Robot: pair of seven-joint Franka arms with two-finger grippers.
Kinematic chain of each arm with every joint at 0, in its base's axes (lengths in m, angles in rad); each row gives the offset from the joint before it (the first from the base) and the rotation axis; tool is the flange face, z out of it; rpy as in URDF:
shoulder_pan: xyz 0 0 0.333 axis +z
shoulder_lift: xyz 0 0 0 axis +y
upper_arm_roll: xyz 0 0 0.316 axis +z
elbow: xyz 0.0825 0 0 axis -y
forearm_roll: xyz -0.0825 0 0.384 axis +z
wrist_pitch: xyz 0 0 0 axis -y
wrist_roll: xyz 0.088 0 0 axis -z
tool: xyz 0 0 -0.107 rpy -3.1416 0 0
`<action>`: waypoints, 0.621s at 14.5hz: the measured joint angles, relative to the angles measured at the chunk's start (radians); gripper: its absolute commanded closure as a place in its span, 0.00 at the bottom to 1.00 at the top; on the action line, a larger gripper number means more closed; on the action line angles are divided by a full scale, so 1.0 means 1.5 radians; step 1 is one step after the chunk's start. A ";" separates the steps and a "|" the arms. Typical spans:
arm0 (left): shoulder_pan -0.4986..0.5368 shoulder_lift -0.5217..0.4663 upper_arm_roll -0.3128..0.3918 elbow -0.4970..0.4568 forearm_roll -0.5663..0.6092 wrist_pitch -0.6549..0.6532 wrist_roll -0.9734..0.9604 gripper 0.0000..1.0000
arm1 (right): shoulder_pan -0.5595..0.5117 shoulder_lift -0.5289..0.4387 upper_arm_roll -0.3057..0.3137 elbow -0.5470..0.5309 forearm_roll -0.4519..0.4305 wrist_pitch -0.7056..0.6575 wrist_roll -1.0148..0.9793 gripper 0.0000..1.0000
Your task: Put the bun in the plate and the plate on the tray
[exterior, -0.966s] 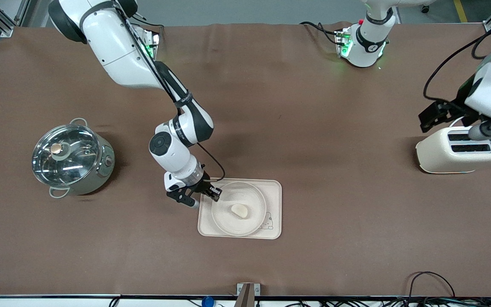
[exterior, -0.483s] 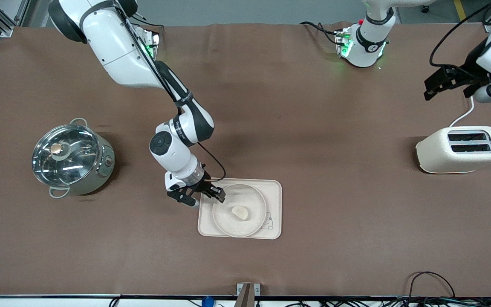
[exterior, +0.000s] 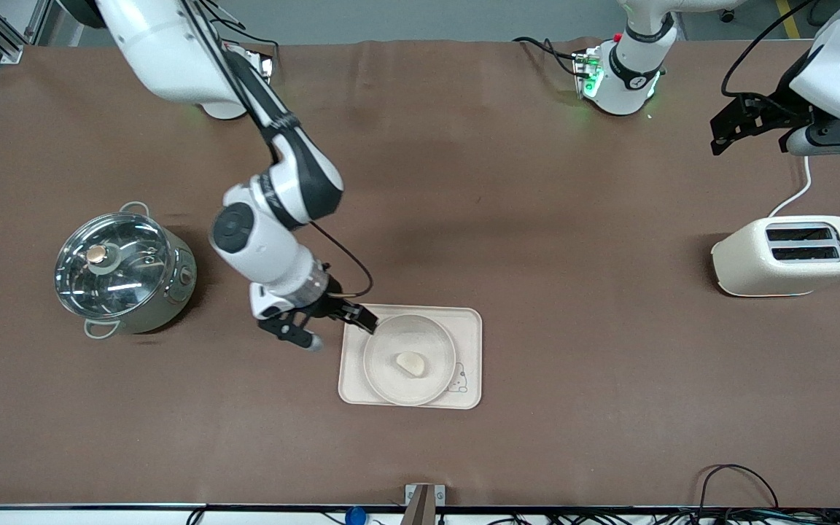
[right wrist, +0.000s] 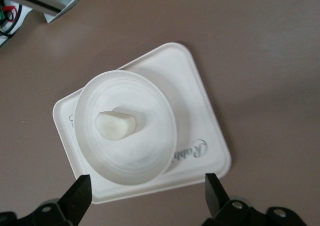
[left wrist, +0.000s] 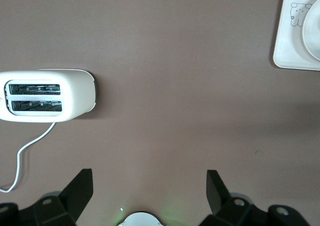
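Bun [exterior: 410, 363] sits in the plate [exterior: 391, 383], plate on the tray [exterior: 468, 332], lower centre of frame. Right gripper [exterior: 360, 319] hangs wide open, empty, over the tray's corner. Left gripper [exterior: 726, 125] waits open, upper right.

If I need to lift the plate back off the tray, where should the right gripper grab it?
Grip the plate by its raised rim, one finger inside and one outside, coming down from above at the edge toward the right arm's end, where the open right gripper hovers. The bun sits mid-plate, clear of the rim, and the tray leaves room there.
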 measured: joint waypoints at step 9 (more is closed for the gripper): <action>0.000 0.005 0.000 0.005 0.000 0.002 0.000 0.00 | -0.215 -0.240 -0.004 0.002 -0.091 -0.425 -0.243 0.00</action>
